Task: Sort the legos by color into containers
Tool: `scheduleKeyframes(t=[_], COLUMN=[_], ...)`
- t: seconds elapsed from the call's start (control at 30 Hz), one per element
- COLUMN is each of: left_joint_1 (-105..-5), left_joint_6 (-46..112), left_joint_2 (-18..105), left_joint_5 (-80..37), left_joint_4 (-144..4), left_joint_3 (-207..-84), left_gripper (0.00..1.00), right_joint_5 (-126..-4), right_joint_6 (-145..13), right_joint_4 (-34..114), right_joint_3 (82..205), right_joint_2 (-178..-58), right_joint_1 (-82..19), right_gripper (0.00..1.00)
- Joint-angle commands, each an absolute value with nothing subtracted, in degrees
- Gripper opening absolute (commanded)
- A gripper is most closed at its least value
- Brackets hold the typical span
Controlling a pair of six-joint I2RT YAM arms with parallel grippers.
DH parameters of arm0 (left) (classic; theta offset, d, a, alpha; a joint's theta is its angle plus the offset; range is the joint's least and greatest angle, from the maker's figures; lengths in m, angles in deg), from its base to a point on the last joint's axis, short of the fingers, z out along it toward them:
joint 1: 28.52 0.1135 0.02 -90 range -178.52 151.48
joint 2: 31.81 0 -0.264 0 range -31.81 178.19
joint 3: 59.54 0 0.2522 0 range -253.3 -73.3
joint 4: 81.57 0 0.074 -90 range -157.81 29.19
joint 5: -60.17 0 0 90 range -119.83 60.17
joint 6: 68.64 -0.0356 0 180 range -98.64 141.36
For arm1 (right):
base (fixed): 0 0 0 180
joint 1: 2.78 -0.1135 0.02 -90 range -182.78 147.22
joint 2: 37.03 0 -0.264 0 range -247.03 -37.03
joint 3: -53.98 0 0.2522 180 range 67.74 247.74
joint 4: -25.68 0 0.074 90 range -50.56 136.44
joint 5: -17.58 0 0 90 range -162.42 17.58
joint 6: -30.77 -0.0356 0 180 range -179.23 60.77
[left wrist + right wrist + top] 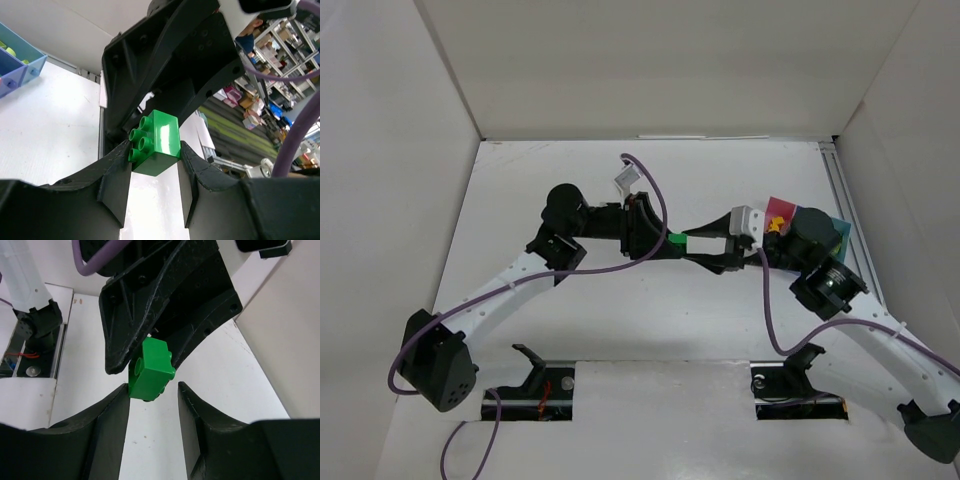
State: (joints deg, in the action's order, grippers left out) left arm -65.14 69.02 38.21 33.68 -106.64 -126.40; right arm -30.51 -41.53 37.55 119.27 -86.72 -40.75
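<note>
A green lego (674,240) hangs above the middle of the table, with my left gripper (665,240) shut on it. In the left wrist view the lego (160,135) is clamped between the two fingertips of the left gripper (155,155), studs to the left. My right gripper (692,245) faces it from the right. In the right wrist view the lego (150,370) sits at the tips of the right gripper (153,389). It touches the left finger and a gap shows at the right finger. The containers (810,222) stand at the right, an orange lego (775,222) in the pink one.
The light blue bin (25,50) and the blue bin (10,75) show at the left wrist view's upper left. White walls enclose the table on three sides. A metal rail (845,200) runs along the right edge. My right arm (825,280) hangs over the containers.
</note>
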Motion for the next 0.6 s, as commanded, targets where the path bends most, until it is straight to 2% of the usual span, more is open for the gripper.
scheduleKeyframes(t=[0.0,0.27,0.57], left_joint_1=[-65.3,-65.3,-65.8], left_joint_6=[65.8,62.4,61.3], left_joint_2=[37.1,36.6,35.5], left_joint_5=[38.4,40.7,41.4], left_joint_4=[-111.0,-111.0,-111.0], left_joint_3=[-125.7,-125.7,-125.7], left_gripper=[0.26,0.26,0.26], right_joint_5=[-31.2,-25.8,-24.3], right_joint_6=[-39.4,-38.8,-37.8], right_joint_4=[38.0,40.4,42.3], right_joint_3=[121.7,123.0,125.4], right_joint_2=[-83.2,-81.7,-86.7], right_joint_1=[-41.3,-41.3,-41.3], right_gripper=[0.48,0.47,0.47])
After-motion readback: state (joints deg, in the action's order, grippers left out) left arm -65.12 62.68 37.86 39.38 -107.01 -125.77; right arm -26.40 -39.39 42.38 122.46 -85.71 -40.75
